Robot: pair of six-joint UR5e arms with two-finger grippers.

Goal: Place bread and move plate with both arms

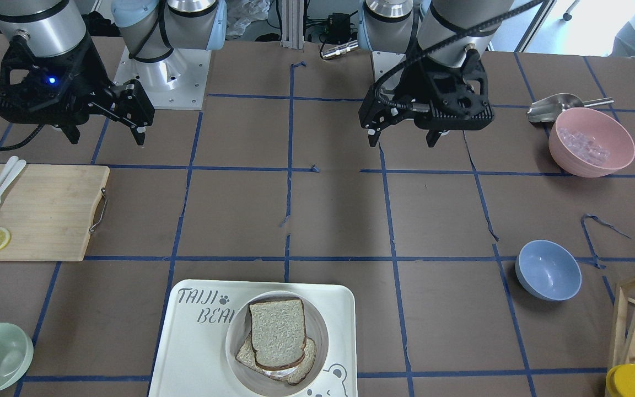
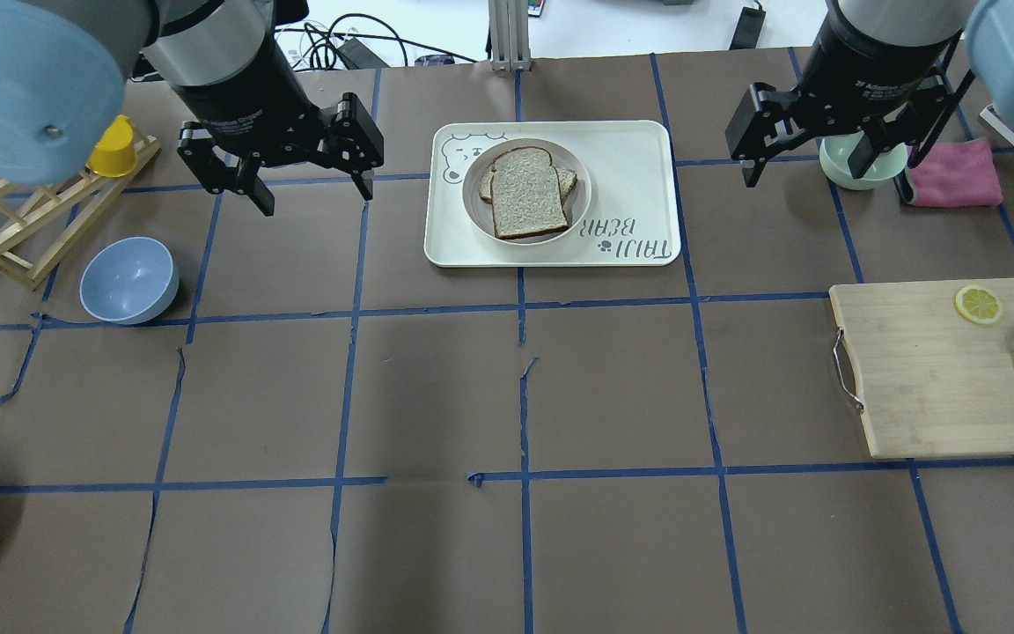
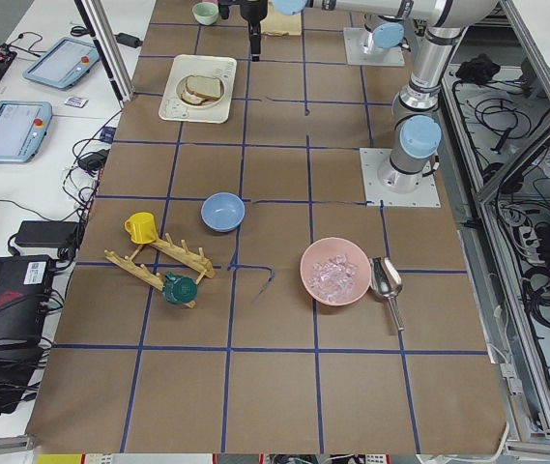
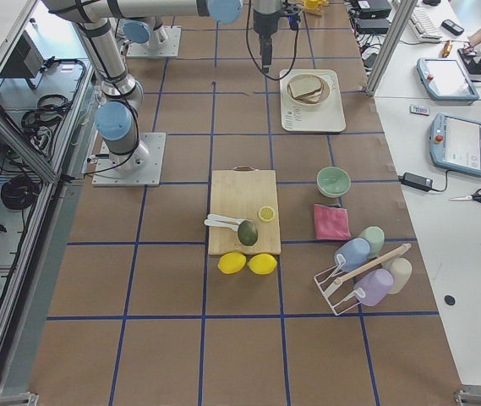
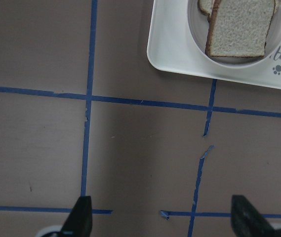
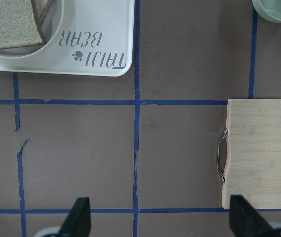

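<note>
The bread [image 2: 525, 194] is a plain slice lying on top in the round cream plate [image 2: 474, 201], which sits on the bear-print tray [image 2: 630, 150]. A second slice [image 2: 568, 181] pokes out from under it; whether it bears an egg is hidden. The bread [image 1: 277, 333] and plate [image 1: 320, 337] also show in the front view. My left gripper [image 2: 317, 198] hangs open and empty left of the tray, above the table. My right gripper [image 2: 804, 176] hangs open and empty right of the tray. The left wrist view shows the bread [image 5: 239, 27]; the right wrist view shows it too [image 6: 7, 22].
A pale green bowl [image 2: 863, 163] and pink cloth [image 2: 956, 172] lie under and behind my right gripper. A wooden cutting board [image 2: 929, 370] with a lemon slice is at the right. A blue bowl [image 2: 128, 280] and wooden rack [image 2: 23, 229] are at the left.
</note>
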